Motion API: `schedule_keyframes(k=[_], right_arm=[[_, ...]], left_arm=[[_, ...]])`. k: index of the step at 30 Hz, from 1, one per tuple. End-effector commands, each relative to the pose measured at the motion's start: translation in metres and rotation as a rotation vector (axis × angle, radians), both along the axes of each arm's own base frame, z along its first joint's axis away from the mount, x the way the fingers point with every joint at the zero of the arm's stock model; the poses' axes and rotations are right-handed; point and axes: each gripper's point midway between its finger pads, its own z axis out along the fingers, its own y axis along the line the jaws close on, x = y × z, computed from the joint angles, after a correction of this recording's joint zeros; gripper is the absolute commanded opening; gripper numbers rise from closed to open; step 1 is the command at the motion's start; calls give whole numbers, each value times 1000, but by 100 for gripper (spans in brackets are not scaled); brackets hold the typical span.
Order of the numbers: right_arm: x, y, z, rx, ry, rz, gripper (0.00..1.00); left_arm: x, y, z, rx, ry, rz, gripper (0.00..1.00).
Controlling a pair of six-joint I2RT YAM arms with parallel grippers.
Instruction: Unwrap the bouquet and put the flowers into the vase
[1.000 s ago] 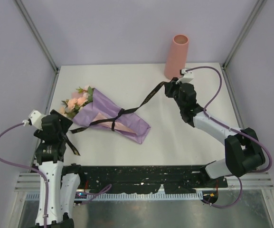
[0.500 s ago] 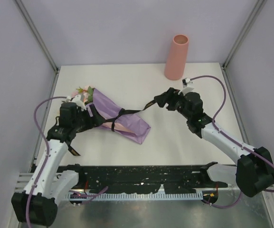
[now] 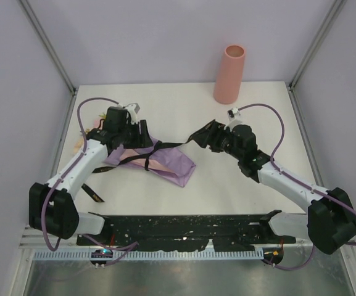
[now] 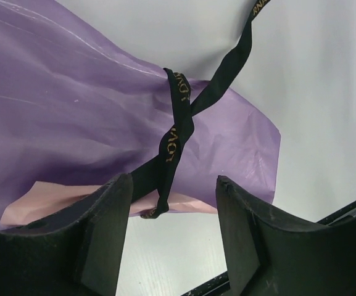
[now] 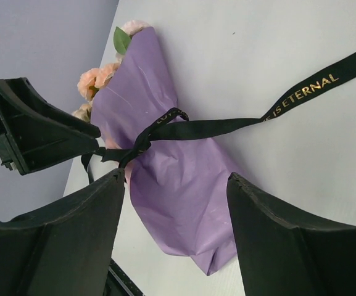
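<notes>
Left hand (image 4: 173, 185) hovers, fingers spread, over the bouquet (image 3: 168, 160), whose knotted black ribbon (image 3: 167, 145) shows between them unpinched. Right hand (image 5: 176, 179), also spread and holding nothing, hangs just beside the ribbon's loose end. Bouquet lies wrapped on the worktop (image 3: 227, 182), well apart from the salmon-pink vase (image 3: 229, 74).

Bouquet (image 3: 159, 157) lies slantwise across left-centre bench (image 3: 227, 185). Left hand (image 3: 142, 132) sits low over its wide end, fingers apart. Ribbon (image 3: 178, 143) stretches from the knot toward right hand (image 3: 202, 134), a low line across the middle gap; its tail trails at the front-left edge. Vase (image 3: 229, 74) stands upright back right, apart from right hand. Bare bench at back centre and front right. Walls (image 3: 165, 37) close on three sides.
</notes>
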Motion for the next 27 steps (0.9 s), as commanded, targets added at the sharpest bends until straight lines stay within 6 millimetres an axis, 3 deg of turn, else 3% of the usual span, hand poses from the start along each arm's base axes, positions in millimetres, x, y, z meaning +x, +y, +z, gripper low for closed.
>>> schedule_keyframes(k=[1,7,12,15,18,27], right_arm=[[2,0,4,-9,-17,-3,72],[1,-1,-2,-55,-19,14,72],[2,0,-3,-55,-15,15,72],[3,2,-2,-41,-10,18,72],[6,6,1,-13,-5,17,71],[13,58,2,21,29,67,72]], left_arm=[[7,-10,-17,33,62,-47,57],[5,-20,-48,23,144,-78,44],[5,-18,-56,55,154,-82,36],[3,-21,-56,52,157,-99,22],[-3,-25,-53,36,161,-119,0],[-10,-12,-40,61,117,-56,0]])
